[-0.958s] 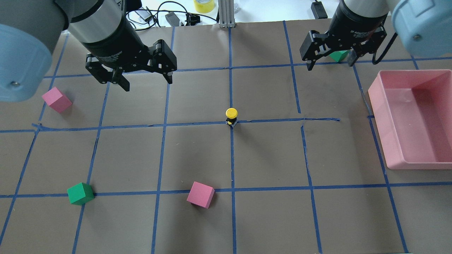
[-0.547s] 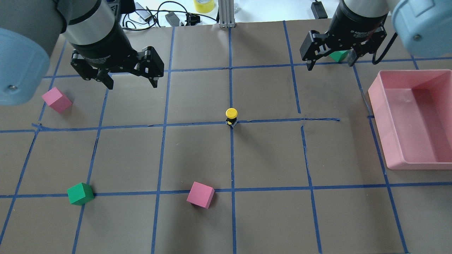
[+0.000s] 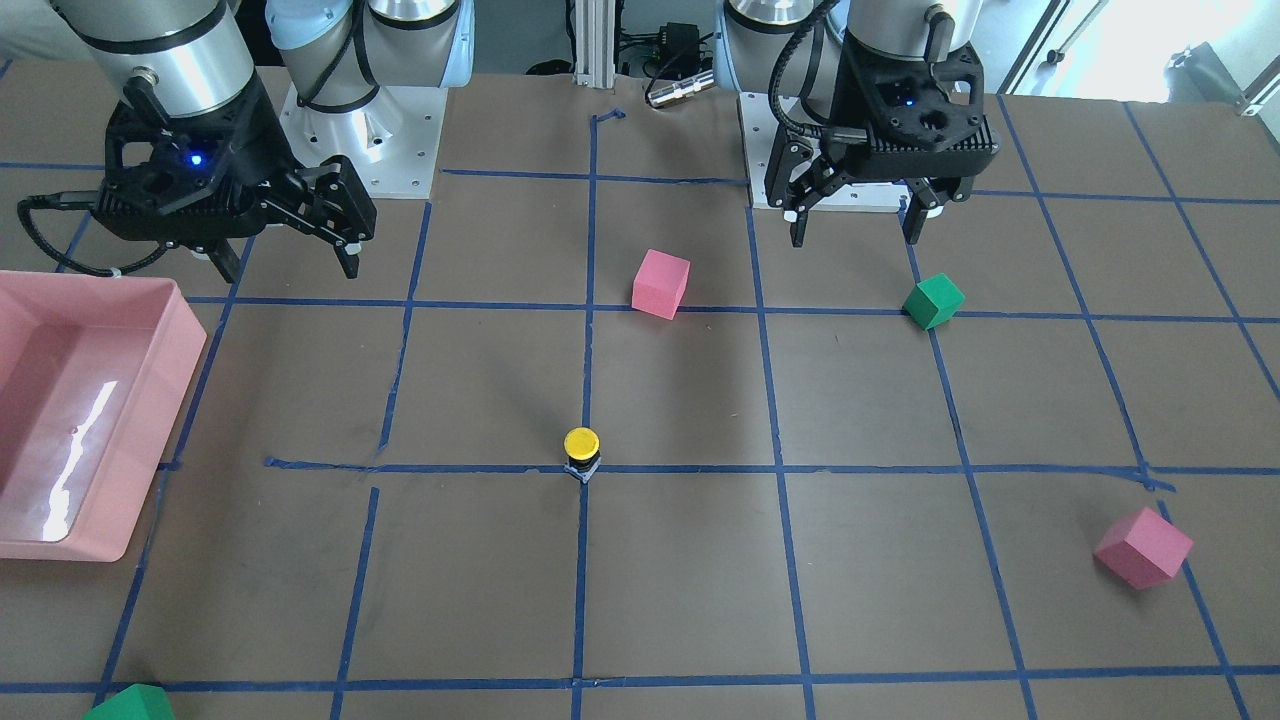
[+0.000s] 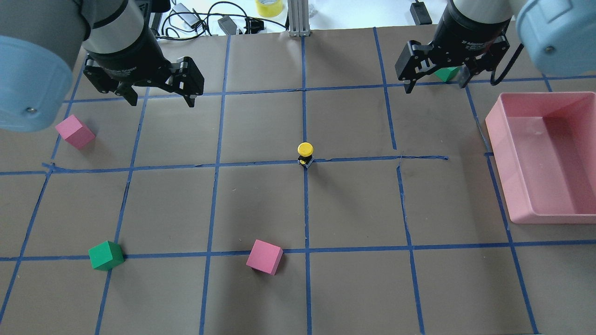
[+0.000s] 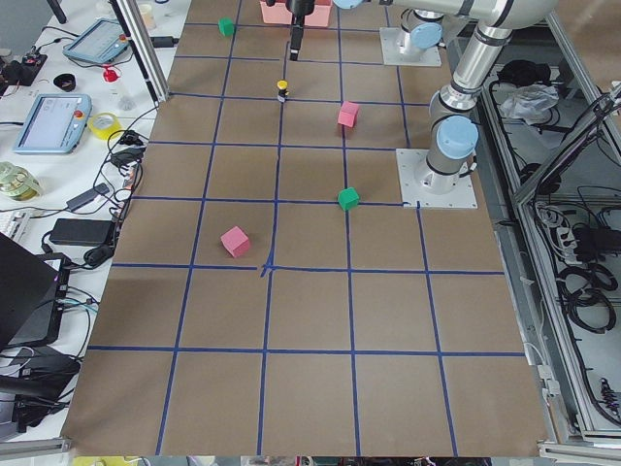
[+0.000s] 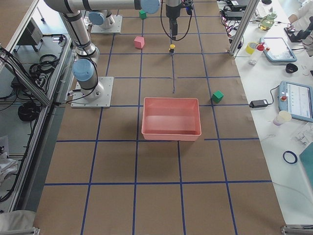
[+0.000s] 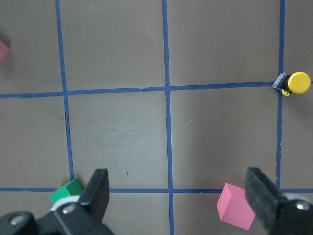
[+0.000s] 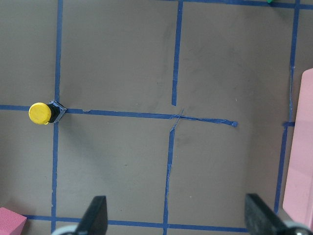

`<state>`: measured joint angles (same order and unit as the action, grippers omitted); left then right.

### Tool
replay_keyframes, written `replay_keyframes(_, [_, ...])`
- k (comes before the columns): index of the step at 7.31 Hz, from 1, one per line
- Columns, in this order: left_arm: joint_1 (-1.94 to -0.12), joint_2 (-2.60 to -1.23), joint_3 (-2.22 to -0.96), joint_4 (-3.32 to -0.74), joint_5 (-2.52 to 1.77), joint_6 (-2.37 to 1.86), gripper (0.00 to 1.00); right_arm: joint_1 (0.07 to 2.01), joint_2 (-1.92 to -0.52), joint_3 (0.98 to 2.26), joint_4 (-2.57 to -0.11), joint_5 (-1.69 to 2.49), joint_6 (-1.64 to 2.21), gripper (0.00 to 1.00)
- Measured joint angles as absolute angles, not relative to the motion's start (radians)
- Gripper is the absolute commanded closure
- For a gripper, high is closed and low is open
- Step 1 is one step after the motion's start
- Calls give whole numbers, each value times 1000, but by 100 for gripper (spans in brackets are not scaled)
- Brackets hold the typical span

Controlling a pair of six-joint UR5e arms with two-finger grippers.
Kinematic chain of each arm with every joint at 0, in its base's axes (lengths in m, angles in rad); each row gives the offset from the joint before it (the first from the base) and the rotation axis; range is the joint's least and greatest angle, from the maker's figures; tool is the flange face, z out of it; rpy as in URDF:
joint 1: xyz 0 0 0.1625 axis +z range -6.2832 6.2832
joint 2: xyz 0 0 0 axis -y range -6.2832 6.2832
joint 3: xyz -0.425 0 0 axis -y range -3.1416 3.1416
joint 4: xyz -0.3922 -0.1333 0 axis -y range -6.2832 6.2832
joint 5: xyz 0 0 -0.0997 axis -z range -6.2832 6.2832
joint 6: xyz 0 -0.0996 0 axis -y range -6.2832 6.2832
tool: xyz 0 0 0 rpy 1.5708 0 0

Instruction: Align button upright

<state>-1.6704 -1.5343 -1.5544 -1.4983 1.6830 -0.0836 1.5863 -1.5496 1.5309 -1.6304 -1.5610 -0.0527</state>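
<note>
The button (image 4: 305, 150) stands upright on a crossing of blue tape lines at the table's centre, its yellow cap up over a black body. It also shows in the front-facing view (image 3: 581, 443) and near the edge of both wrist views (image 7: 298, 82) (image 8: 40, 113). My left gripper (image 4: 160, 100) hangs open and empty over the far left of the table, well away from the button. Over the far right, my right gripper (image 4: 435, 86) is likewise open and empty. Nothing touches the button.
A pink tray (image 4: 499, 153) lies at the right edge. Pink cubes sit at the left (image 4: 74, 131) and near front centre (image 4: 264, 257). One green cube (image 4: 106, 255) is at the front left, another (image 4: 447, 73) behind my right gripper.
My left gripper has drawn back toward the far left, away from the button, staying open. The button and my right gripper have not moved.
</note>
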Motion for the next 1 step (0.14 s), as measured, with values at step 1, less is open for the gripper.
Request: replay_keyframes(1, [-1662,-1536,-1555,-1498,1683,-83,0,1587,-1550,1531,-1631,-1561,-50,0])
